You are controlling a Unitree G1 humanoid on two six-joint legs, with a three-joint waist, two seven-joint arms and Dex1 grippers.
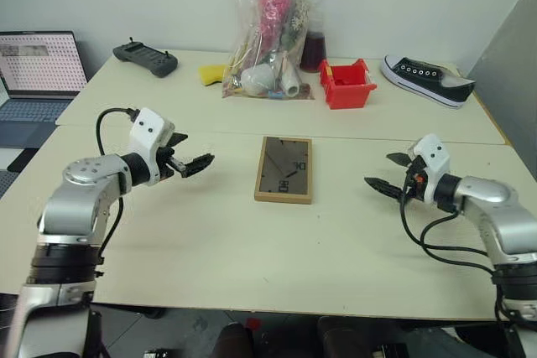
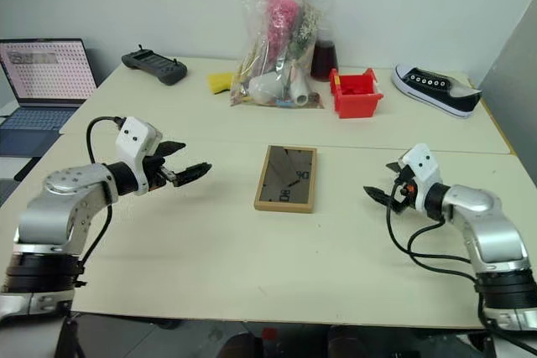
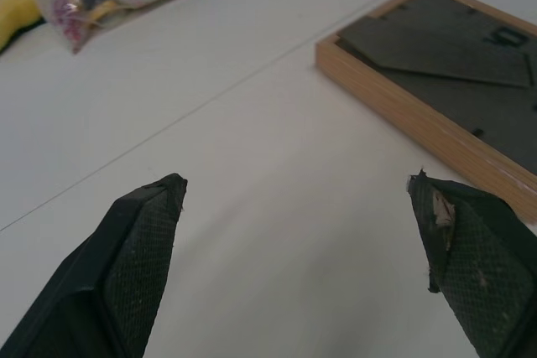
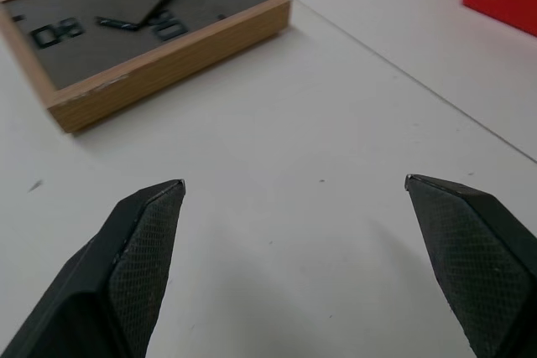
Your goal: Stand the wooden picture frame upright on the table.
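**Wooden picture frame lying flat between two open grippers**

The wooden picture frame (image 1: 284, 169) lies flat on the table (image 1: 210, 232), on the near section just this side of the seam and roughly midway between left and right. We see its dark back facing up inside the light wood border, with the easel leg folded down against it; its long sides run from near to far. It is not standing.

To the left of the frame we find the left gripper (image 1: 191, 162), held above the tabletop and pointing right toward the frame, well apart from it. Its two black fingers (image 3: 138, 262) are spread wide with nothing between them. To the right we find the right gripper (image 1: 388, 172), pointing left toward the frame, likewise clear of it, its fingers (image 4: 138, 257) also spread wide and empty.

On the far section of the table we note, from left to right, a black handheld controller (image 1: 145, 58), a yellow object (image 1: 212, 74), a clear plastic bag (image 1: 268, 35) stuffed with mixed items, a red bin (image 1: 346, 83) and a black-and-white sneaker (image 1: 426, 79). An open laptop (image 1: 38, 73) stands beyond the table's left edge.
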